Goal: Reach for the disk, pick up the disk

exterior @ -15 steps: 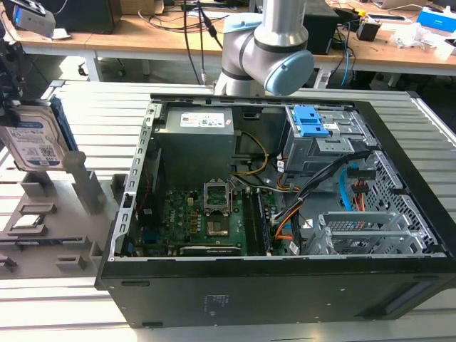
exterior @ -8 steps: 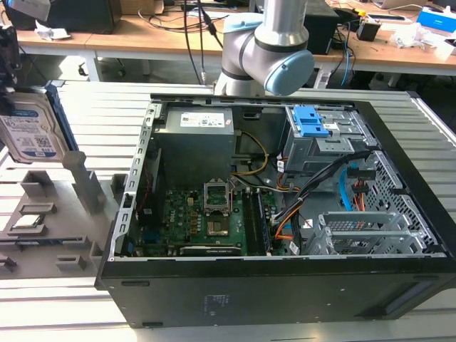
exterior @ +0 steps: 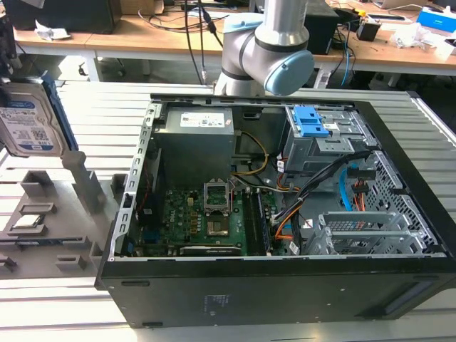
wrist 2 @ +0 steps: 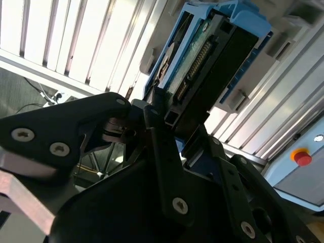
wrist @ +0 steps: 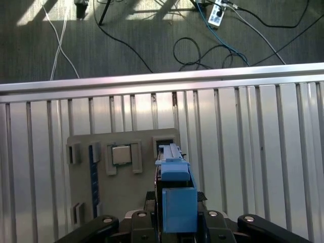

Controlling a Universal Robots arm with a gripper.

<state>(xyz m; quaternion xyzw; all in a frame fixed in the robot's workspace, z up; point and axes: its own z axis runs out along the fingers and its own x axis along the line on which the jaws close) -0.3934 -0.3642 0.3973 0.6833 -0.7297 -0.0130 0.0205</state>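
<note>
Gripper (wrist 2: 177, 124) seemingly clamps the disk (wrist: 177, 202) by its broad faces, clear above the grey fixture plate (wrist: 126, 200).

In the exterior view the disk (exterior: 28, 125) is cut off by the picture's left edge, and the arm (exterior: 274, 43) by its top edge. In the second wrist view the gripper (wrist 2: 164, 126) covers the disk's near end, hiding the clamped part.
</note>
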